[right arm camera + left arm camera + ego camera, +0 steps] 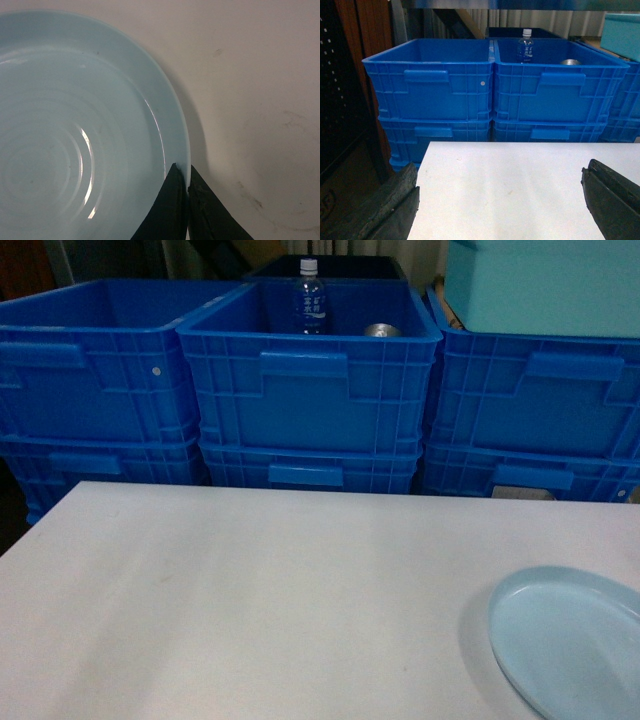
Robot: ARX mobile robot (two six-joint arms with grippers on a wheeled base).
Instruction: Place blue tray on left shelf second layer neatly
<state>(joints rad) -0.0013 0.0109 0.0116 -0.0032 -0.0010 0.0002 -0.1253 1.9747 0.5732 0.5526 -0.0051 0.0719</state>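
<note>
your blue tray (575, 645) sits at the near right corner of the white table (250, 600), partly cut off by the edge of the head view. your right gripper (187, 192) has its two dark fingers (167, 210) pinched together on the tray's rim, one inside the dish and one outside. your left gripper (500, 200) hovers over the table's left side with its fingers spread wide apart and nothing between them. behind the table you see stacked dark-blue crates (310, 380); the middle top crate holds a water bottle (310, 298) and a silver can (382, 330). a teal box (545, 285) rests on the right stack.
</note>
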